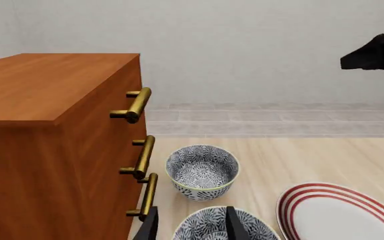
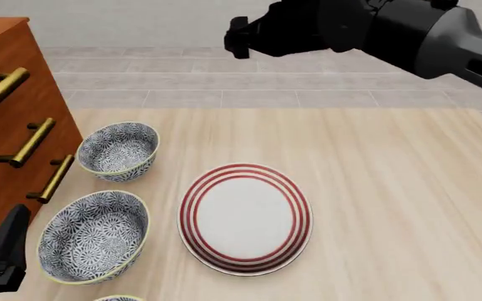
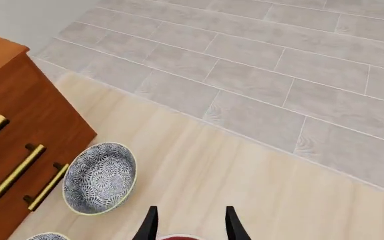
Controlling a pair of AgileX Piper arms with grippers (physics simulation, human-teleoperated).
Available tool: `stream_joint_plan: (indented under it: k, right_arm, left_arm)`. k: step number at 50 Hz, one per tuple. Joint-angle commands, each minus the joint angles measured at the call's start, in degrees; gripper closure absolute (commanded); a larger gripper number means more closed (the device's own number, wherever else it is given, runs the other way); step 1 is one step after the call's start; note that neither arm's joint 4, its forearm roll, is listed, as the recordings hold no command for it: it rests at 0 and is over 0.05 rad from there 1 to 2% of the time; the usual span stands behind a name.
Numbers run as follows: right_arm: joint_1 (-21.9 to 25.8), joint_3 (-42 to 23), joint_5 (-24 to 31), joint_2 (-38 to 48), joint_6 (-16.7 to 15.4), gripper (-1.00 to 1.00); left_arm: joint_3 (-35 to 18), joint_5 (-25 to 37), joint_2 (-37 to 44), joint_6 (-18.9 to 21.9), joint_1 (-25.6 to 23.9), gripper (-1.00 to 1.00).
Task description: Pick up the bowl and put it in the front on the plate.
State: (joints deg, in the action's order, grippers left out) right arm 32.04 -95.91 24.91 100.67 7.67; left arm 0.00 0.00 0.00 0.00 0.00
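Low at seven o'clock, the left gripper (image 1: 192, 225) is open and empty, nearer the bowl (image 2: 118, 150) at nine o'clock from the plate (image 2: 245, 219). High right gripper (image 3: 189, 222) is open, empty.

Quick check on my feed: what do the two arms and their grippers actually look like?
The right arm is a thick black tube with white lettering cut off at the frame edge, ending in a blocky matte-black wrist. The left gripper and right gripper each have two slim black tapered fingers. No cables are visible.
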Motion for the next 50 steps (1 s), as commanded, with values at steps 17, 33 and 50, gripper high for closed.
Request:
stream_joint_plan:
  k: [17, 33, 50]
  right_arm:
    - [0.6, -40.2, 22.8, 25.1, 1.0, -1.0]
    - [2.8, -65.9, 34.8, 41.7, 1.6, -1.0]
    - [4.5, -66.2, 34.0, 44.9, 1.6, -1.0]
  left_arm:
    - [0.0, 0.0, 0.0, 0.0, 0.0, -1.0]
    - [0.0, 0.0, 0.0, 0.0, 0.0, -1.0]
    - [0.0, 0.0, 0.0, 0.0, 0.0, -1.0]
